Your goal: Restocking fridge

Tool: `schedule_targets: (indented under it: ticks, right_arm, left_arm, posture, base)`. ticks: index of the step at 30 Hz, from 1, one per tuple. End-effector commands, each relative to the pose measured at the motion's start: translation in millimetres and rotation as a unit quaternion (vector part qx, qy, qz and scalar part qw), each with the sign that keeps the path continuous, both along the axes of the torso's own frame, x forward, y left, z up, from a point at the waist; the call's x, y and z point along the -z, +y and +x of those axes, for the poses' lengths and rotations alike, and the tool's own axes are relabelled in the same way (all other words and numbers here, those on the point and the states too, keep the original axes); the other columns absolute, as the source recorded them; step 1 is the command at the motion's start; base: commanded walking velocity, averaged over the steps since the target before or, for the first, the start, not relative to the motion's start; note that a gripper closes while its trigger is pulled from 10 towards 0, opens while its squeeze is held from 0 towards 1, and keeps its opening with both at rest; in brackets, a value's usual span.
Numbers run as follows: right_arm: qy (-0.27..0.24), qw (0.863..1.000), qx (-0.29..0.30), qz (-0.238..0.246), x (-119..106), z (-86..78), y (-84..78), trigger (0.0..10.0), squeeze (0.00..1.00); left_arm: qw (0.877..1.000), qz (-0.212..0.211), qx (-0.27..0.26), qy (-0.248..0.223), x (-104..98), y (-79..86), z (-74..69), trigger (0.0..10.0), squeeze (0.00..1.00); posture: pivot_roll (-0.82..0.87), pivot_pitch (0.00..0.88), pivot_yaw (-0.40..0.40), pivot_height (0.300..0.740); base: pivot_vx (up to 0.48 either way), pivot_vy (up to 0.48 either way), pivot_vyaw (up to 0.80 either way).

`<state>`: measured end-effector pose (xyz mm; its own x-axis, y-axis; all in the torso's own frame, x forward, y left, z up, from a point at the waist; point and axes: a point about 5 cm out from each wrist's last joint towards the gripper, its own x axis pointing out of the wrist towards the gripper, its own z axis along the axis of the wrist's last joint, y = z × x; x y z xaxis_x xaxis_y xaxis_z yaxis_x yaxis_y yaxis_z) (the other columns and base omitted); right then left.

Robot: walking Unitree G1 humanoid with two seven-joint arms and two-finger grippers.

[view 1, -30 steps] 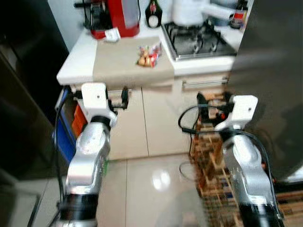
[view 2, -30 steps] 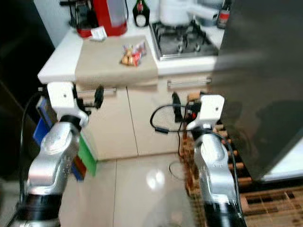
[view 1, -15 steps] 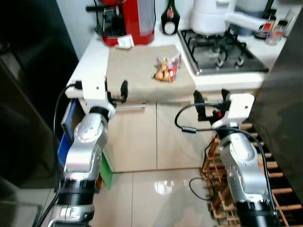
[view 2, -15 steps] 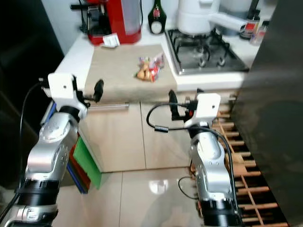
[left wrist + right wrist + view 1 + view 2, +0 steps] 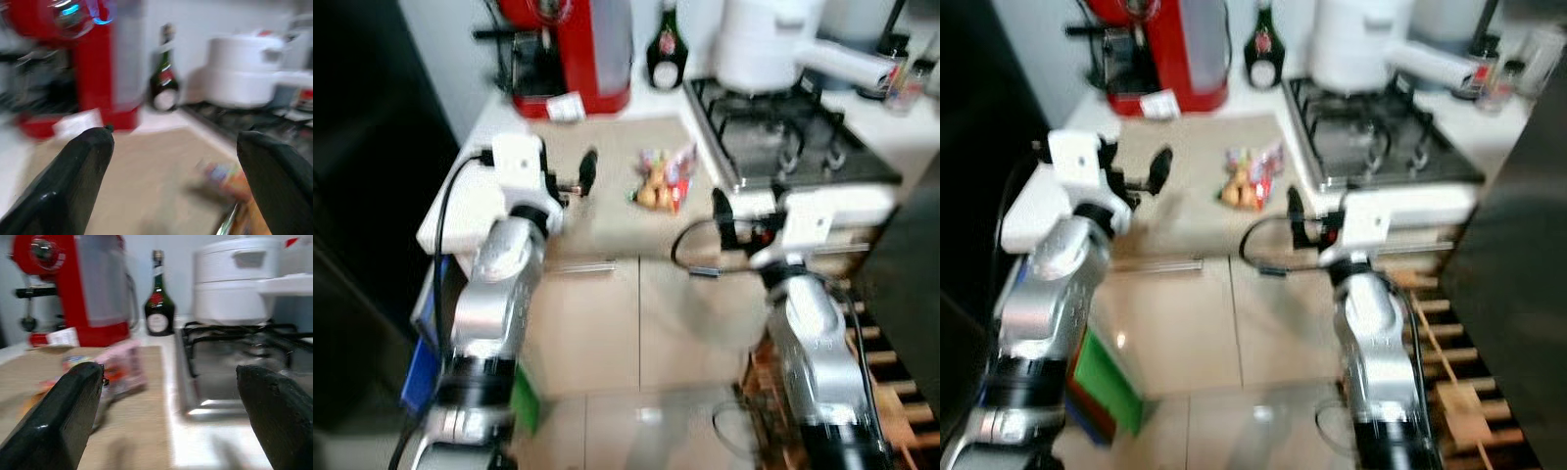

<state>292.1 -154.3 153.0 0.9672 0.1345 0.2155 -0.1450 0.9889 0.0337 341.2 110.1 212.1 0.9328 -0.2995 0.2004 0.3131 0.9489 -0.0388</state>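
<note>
A small packet of snacks (image 5: 663,180), pink and orange, lies on a beige mat (image 5: 612,191) on the white counter. My left gripper (image 5: 570,178) is raised over the mat's left part, left of the packet, open and holding nothing. Right of the packet, at the counter's front edge, my right gripper (image 5: 744,217) is open and holding nothing too. In the left wrist view the blurred packet (image 5: 225,176) lies ahead between the wide-apart fingers (image 5: 80,171). The right wrist view has the packet (image 5: 122,369) near one finger (image 5: 73,406).
A red coffee machine (image 5: 573,49), a dark bottle (image 5: 666,59) and a white pot (image 5: 769,44) on a gas hob (image 5: 783,137) stand at the back. A dark fridge (image 5: 362,196) is on the left. A wooden rack (image 5: 1459,392) sits low on the right.
The camera has moved closer to the counter and the picture has blurred. Both arms have moved forward to the counter, either side of the packet.
</note>
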Motion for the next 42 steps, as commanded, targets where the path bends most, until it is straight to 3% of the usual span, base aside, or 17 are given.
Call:
schedule_targets:
  ticks: [1, 2, 4, 5, 6, 9, 15, 20, 24, 27, 29, 32, 36, 42]
  right_arm:
    - [-0.015, 1.000, 0.008, -0.001, -5.9, -0.8, -3.5, 10.0, 0.00]
    - [-0.016, 1.000, 0.005, -0.001, -6.5, -0.8, -1.3, 10.0, 0.00]
    - [-0.018, 1.000, 0.004, -0.002, -7.3, -0.9, -0.6, 10.0, 0.00]
    - [-0.029, 1.000, 0.006, -0.004, -11.9, -2.7, 0.4, 10.0, 0.00]
    - [-0.034, 0.999, 0.008, -0.005, -13.7, -3.9, 0.8, 10.0, 0.00]
    - [-0.052, 0.998, 0.023, -0.003, -22.3, -10.2, -1.3, 10.0, 0.00]
    - [-0.056, 0.998, 0.039, -0.008, -23.7, -18.1, -6.0, 10.0, 0.00]
    - [-0.051, 0.997, 0.052, -0.009, -21.9, -22.1, -10.6, 10.0, 0.00]
    - [-0.050, 0.997, 0.054, -0.013, -23.4, -24.4, -11.4, 10.0, 0.00]
    - [-0.047, 0.997, 0.052, -0.019, -22.7, -26.4, -13.8, 10.0, 0.00]
    - [-0.045, 0.997, 0.053, -0.021, -21.9, -27.5, -15.7, 10.0, 0.00]
    - [-0.043, 0.997, 0.054, -0.022, -21.4, -27.2, -16.3, 10.0, 0.00]
    - [-0.040, 0.998, 0.051, -0.021, -20.9, -27.3, -14.5, 10.0, 0.00]
    - [-0.036, 0.998, 0.045, -0.023, -19.1, -28.3, -12.6, 10.0, 0.00]
  left_arm:
    - [0.999, 0.026, 0.043, 0.001, -8.8, -19.9, 6.0, 10.0, 0.00]
    - [0.998, 0.008, 0.065, 0.004, -17.9, -23.7, 14.4, 10.0, 0.00]
    - [0.997, 0.000, 0.072, 0.006, -21.3, -24.3, 17.7, 10.0, 0.00]
    - [0.995, -0.001, 0.089, 0.038, -28.0, -28.7, 32.4, 10.0, 0.00]
    - [0.994, -0.005, 0.094, 0.050, -30.9, -30.0, 37.6, 10.0, 0.00]
    - [0.988, -0.039, 0.127, 0.084, -39.7, -39.4, 47.5, 10.0, 0.00]
    - [0.982, -0.033, 0.133, 0.132, -36.0, -48.8, 57.5, 10.0, 0.00]
    - [0.976, -0.029, 0.145, 0.160, -32.2, -57.9, 57.6, 10.0, 0.00]
    - [0.965, -0.045, 0.150, 0.209, -20.4, -69.4, 54.7, 10.0, 0.00]
    - [0.967, -0.043, 0.103, 0.229, -8.8, -65.5, 55.5, 10.0, 0.00]
    - [0.975, -0.008, 0.056, 0.214, -4.1, -57.7, 55.8, 10.0, 0.00]
    - [0.982, 0.012, 0.019, 0.188, -7.6, -49.8, 55.7, 10.0, 0.00]
    - [0.983, 0.013, 0.015, 0.183, -9.5, -48.3, 53.6, 10.0, 0.00]
    - [0.971, -0.013, 0.031, 0.236, 6.8, -53.5, 43.0, 10.0, 0.00]
  posture:
    - [-0.11, 0.000, 0.081, 0.740]
    - [-0.12, 0.000, 0.089, 0.740]
    - [-0.12, 0.000, 0.089, 0.740]
    - [-0.14, 0.000, 0.117, 0.740]
    - [-0.14, 0.000, 0.126, 0.740]
    - [-0.16, 0.000, 0.149, 0.740]
    - [-0.19, 0.000, 0.185, 0.740]
    - [-0.20, 0.000, 0.191, 0.740]
    - [-0.20, 0.000, 0.186, 0.740]
    - [-0.21, 0.000, 0.186, 0.740]
    - [-0.22, 0.000, 0.186, 0.740]
    - [-0.21, 0.000, 0.183, 0.740]
    - [-0.21, 0.000, 0.183, 0.740]
    - [-0.21, 0.000, 0.177, 0.740]
  base:
    - [0.000, 0.000, 0.00]
    - [0.000, 0.000, 0.00]
    - [0.000, 0.000, 0.00]
    - [0.000, 0.000, 0.00]
    - [0.000, 0.000, 0.00]
    - [0.000, 0.000, 0.00]
    - [0.000, 0.000, 0.00]
    - [0.000, 0.000, 0.00]
    - [0.000, 0.000, 0.00]
    - [0.000, 0.000, 0.00]
    - [0.000, 0.000, 0.00]
    - [0.000, 0.000, 0.00]
    - [0.000, 0.000, 0.00]
    - [0.000, 0.000, 0.00]
